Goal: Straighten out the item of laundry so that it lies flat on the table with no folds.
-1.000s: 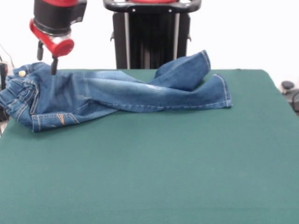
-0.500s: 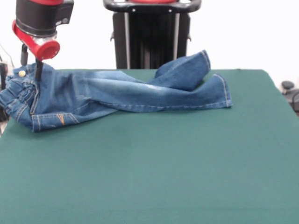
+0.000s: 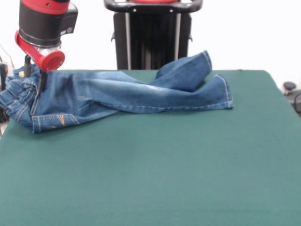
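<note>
The item of laundry is a small pair of blue jeans lying along the far part of the green table. Its waistband is at the left edge and its legs run to the right. The legs cross, and the upper leg's end is folded up and humped near the right. My gripper hangs over the waistband at the far left, open. Its two dark fingers hang above the denim just right of the button. The jeans' cloth looks flat under them, not lifted.
A black pedestal stands right behind the jeans at the table's far edge. The waistband lies at the table's left edge. Dark objects sit off the table at the right.
My gripper moved left from over the seat to the waistband. The jeans have not shifted.
</note>
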`<state>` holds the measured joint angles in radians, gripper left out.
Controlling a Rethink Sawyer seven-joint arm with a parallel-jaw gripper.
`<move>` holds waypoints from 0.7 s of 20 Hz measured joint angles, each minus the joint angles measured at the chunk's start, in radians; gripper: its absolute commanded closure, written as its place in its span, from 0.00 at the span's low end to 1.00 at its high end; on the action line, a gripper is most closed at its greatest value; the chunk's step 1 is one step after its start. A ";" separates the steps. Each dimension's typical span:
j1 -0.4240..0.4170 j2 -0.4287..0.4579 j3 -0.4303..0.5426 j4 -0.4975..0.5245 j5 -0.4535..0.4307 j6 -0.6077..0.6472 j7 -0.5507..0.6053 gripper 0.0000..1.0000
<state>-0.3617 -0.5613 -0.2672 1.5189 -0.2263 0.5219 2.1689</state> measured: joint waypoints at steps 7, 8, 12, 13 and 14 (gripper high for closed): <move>0.013 -0.012 0.018 0.004 0.039 0.000 0.000 0.00; 0.015 -0.011 0.019 0.004 0.044 0.000 0.000 0.00; 0.018 0.002 0.019 0.005 0.046 -0.002 0.000 0.00; 0.018 0.004 0.019 0.005 0.046 -0.003 0.000 0.00; 0.017 0.009 0.019 0.005 0.046 -0.007 0.000 0.00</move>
<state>-0.3443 -0.5525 -0.2486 1.5238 -0.1802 0.5147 2.1689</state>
